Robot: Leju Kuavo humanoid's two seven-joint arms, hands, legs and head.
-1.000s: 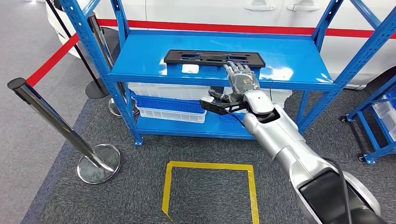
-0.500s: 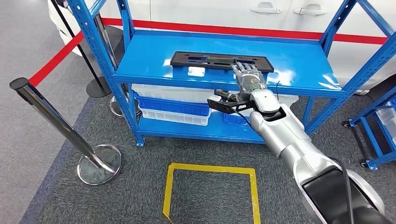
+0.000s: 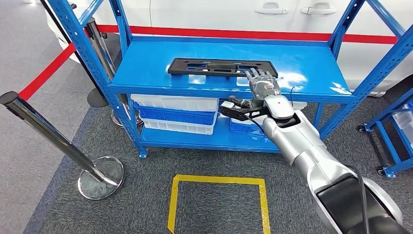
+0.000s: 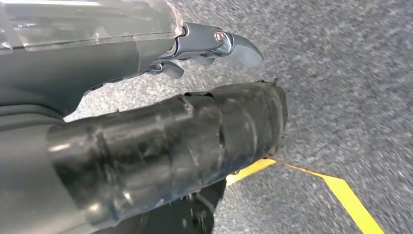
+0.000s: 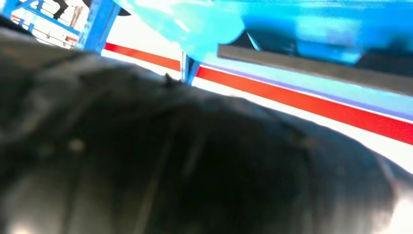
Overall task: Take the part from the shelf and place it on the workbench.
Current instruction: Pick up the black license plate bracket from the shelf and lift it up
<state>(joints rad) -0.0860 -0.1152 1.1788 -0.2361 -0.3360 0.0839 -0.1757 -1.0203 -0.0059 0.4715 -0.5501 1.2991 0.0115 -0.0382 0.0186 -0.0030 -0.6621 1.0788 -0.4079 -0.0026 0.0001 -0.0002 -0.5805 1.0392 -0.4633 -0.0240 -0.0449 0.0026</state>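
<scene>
Right hand [image 3: 261, 84] nearer part [image 3: 219, 67] (front edge)

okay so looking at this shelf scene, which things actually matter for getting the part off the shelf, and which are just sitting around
Part of the job:
- black part, flat on the top shelf
- blue shelf that carries it
- right hand, at the part's near right end, fingers extended

Just lying about:
- white and blue bins on the lower level
- chrome stanchion with red barrier belt
- yellow floor marking
- white car behind

A matt black plastic part [image 3: 221, 67] is seen on the glossy blue painted metal shelf [image 3: 311, 68]. Smooth silver metal is shown on the right arm [image 3: 302, 146], polished chrome on the stanchion [image 3: 44, 131], rough grey carpet [image 3: 219, 204] below.
</scene>
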